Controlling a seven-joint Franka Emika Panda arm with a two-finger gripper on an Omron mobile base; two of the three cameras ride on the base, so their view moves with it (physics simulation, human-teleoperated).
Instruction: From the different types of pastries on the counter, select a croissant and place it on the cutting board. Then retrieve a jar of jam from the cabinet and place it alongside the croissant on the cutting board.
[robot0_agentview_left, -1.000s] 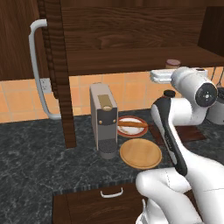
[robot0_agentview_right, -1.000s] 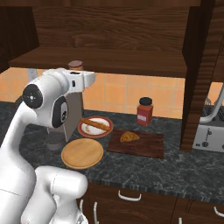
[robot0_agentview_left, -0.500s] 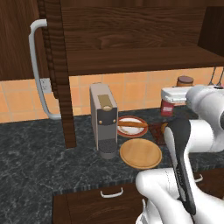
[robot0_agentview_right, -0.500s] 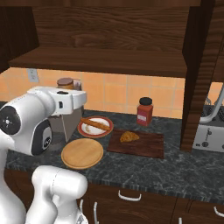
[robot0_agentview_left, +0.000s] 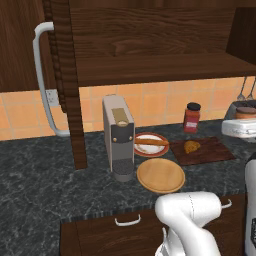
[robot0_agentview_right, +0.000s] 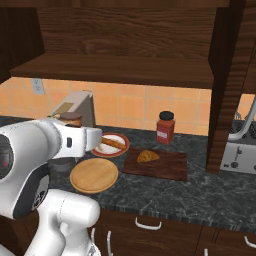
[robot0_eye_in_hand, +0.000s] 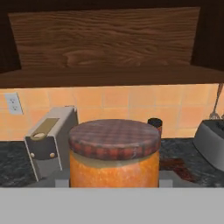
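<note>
The jar of jam (robot0_eye_in_hand: 113, 162), orange with a chequered reddish-brown lid, sits close up in the hand view with my gripper (robot0_eye_in_hand: 113, 177) shut on it. In the base views the held jar (robot0_agentview_right: 70, 119) (robot0_agentview_left: 246, 112) hangs in the air above the counter (robot0_agentview_left: 45, 170), in front of the open cabinet (robot0_agentview_left: 150, 50) and below its shelf. The croissant (robot0_agentview_left: 191, 146) (robot0_agentview_right: 146, 156) lies on the dark cutting board (robot0_agentview_left: 212, 152) (robot0_agentview_right: 167, 167). A stick-shaped pastry (robot0_agentview_left: 150, 142) lies on a red-rimmed plate (robot0_agentview_left: 145, 149).
A grey coffee machine (robot0_agentview_left: 118, 137) stands left of the plates. A round wooden plate (robot0_agentview_left: 161, 175) lies in front. A red bottle (robot0_agentview_left: 191, 117) stands behind the board, a toaster (robot0_agentview_right: 241, 150) to its right. The cabinet door with its curved handle (robot0_agentview_left: 42, 75) hangs open at the left.
My arm has drawn back from the cabinet shelf and come down with the jar in the gripper, moving right in the left base view and left in the right one.
</note>
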